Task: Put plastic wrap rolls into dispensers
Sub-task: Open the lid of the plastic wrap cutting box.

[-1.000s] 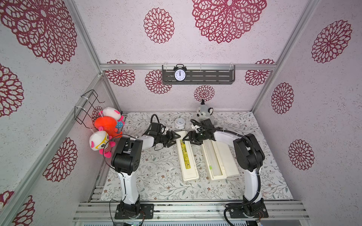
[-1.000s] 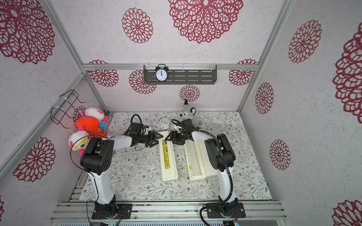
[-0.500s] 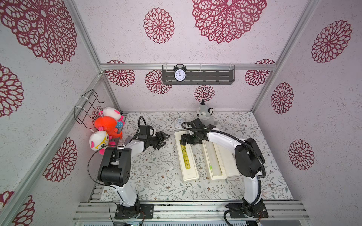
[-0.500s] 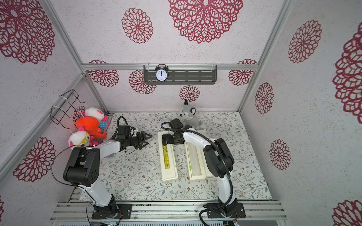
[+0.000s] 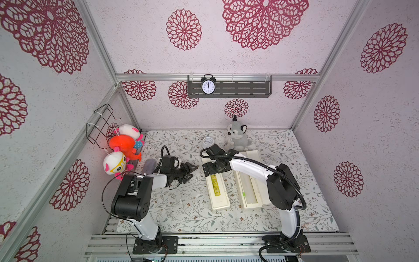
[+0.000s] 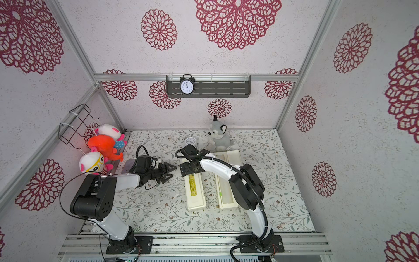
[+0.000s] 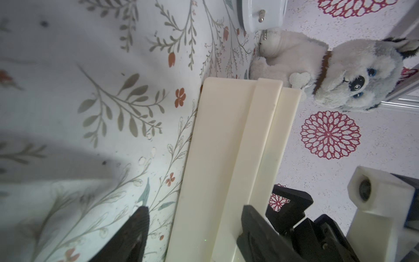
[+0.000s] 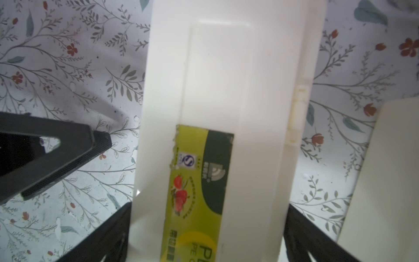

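Labelled dispenser lies shut mid-counter, with the open dispenser just beside it, in both top views. Left wrist: left gripper released, empty. Right wrist: right gripper spread wide astride the labelled dispenser's back-edge end, holding nothing. Gripping so off-centre may swing it into its neighbour.

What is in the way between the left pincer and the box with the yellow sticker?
Nothing visible. Only bare flowery cloth lies between the left pincer and the closed dispenser; the right pincer straddles its far end.
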`<state>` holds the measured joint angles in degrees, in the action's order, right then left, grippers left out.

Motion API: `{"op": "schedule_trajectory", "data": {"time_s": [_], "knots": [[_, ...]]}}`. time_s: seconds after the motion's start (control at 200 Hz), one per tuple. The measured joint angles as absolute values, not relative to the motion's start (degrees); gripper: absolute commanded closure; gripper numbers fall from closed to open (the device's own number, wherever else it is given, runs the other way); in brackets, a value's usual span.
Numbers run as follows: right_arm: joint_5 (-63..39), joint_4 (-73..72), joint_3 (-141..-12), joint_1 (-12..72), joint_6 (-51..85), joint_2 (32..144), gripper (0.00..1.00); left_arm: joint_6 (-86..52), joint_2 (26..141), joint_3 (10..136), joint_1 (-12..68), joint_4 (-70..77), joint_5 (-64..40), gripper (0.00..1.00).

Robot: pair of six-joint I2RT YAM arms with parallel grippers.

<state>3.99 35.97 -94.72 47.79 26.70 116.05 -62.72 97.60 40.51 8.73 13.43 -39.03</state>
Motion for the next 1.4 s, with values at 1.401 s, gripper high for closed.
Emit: {"op": "schedule_trajectory", "data": {"time_s": [1.401], "knots": [[-2.11,40.66,-95.72,48.36,23.75,112.29,0.01,-70.48,105.01,44.86,16.12,24.75,-40.82,0.24]]}}
